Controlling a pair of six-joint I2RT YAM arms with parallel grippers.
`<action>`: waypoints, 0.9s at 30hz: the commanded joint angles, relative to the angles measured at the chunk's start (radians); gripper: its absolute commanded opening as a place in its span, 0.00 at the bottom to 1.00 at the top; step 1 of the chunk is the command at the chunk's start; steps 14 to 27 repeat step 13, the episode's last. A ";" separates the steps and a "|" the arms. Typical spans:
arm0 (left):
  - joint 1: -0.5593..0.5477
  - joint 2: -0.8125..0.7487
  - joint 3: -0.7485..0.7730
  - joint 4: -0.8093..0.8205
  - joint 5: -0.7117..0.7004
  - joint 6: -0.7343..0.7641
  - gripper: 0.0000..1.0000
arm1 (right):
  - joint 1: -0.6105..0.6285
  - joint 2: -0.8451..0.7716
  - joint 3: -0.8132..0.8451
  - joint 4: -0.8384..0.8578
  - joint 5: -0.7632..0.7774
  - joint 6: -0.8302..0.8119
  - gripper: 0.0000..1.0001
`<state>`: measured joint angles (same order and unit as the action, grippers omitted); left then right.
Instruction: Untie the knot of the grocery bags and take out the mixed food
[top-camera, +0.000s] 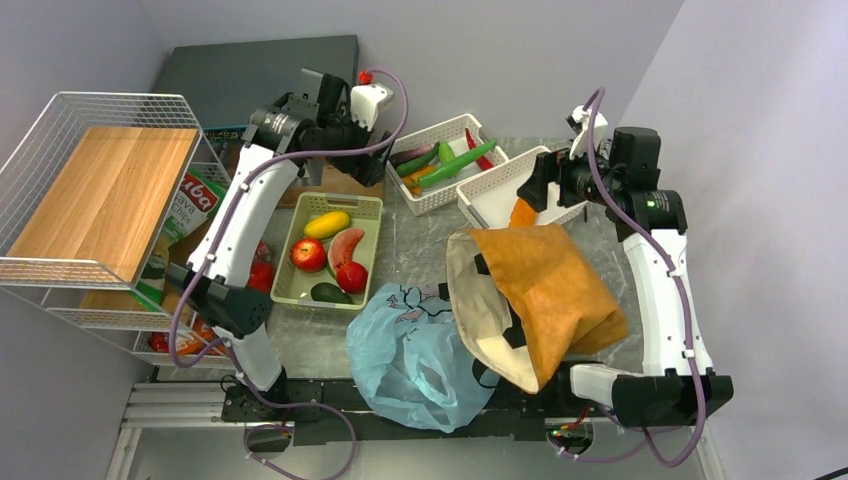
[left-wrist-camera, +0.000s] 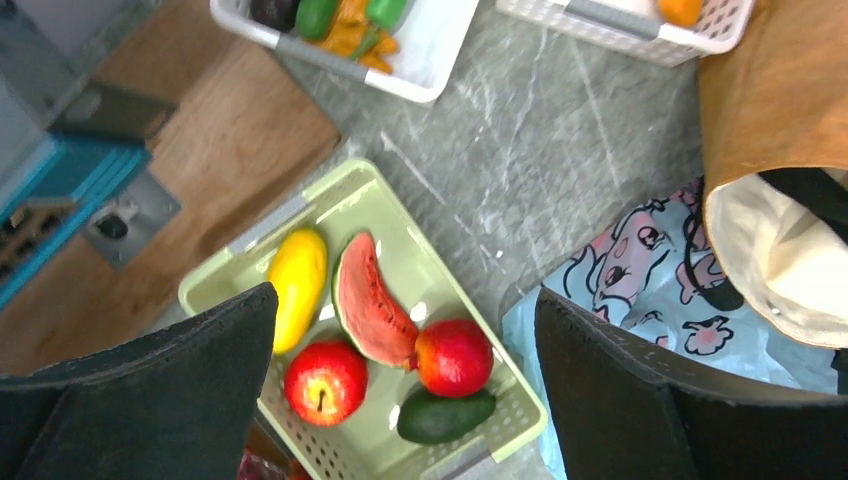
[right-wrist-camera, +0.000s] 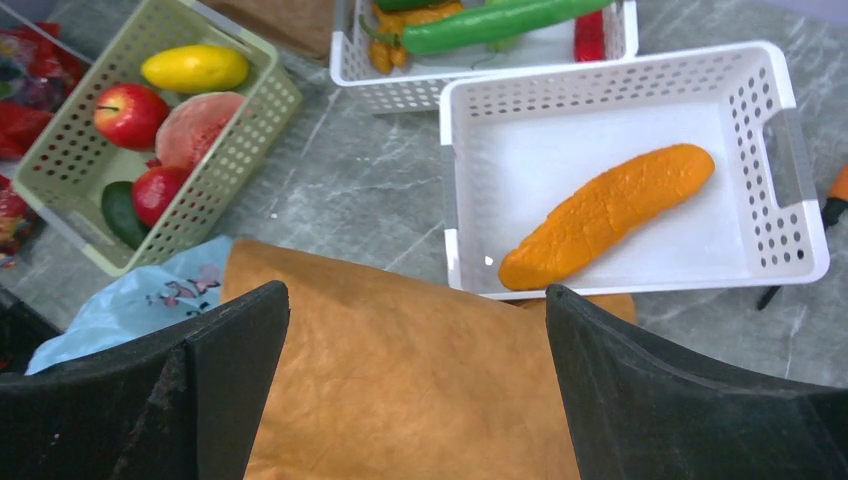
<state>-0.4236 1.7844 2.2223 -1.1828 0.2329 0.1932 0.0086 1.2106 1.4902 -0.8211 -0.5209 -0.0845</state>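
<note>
1. At the far left of the overhead view a wire rack (top-camera: 100, 190) stands against the left arm, leaving little room on that side.
2. The left hand (left-wrist-camera: 405, 300) hangs released above the green basket (top-camera: 290, 290), its fingers wide apart with nothing between them.
3. That basket holds a yellow mango (top-camera: 327, 224), a watermelon slice (top-camera: 343, 248), a red apple (top-camera: 308, 255), a second red fruit (top-camera: 351, 277) and a dark avocado (top-camera: 329, 293), packed close together.
4. Right of it, a strip of bare grey tabletop (top-camera: 420, 240) in mid-frame is the widest open room.
5. The light-blue plastic bag (top-camera: 410, 360) lies crumpled at bottom centre, hanging over the near tabletop edge, touching the green basket's corner and the tote.
6. A white basket (top-camera: 423, 195) at top centre holds a long green cucumber (top-camera: 457, 165).
7. The mustard tote (top-camera: 545, 285) lies on its side, its mouth facing left, with cream lining and black straps showing.
8. Its upper edge meets the second white basket (right-wrist-camera: 800, 230), where an orange carrot (right-wrist-camera: 605, 215) lies alone.
9. The right hand (right-wrist-camera: 417, 300) hovers over the second white basket, released and holding nothing.
</note>
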 joint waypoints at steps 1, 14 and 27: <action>0.006 -0.124 -0.115 0.064 -0.159 -0.117 0.99 | -0.004 -0.021 -0.081 0.142 0.071 0.020 1.00; 0.086 -0.182 -0.173 0.071 -0.113 -0.121 0.99 | -0.004 -0.062 -0.160 0.148 0.097 0.019 1.00; 0.086 -0.182 -0.173 0.071 -0.113 -0.121 0.99 | -0.004 -0.062 -0.160 0.148 0.097 0.019 1.00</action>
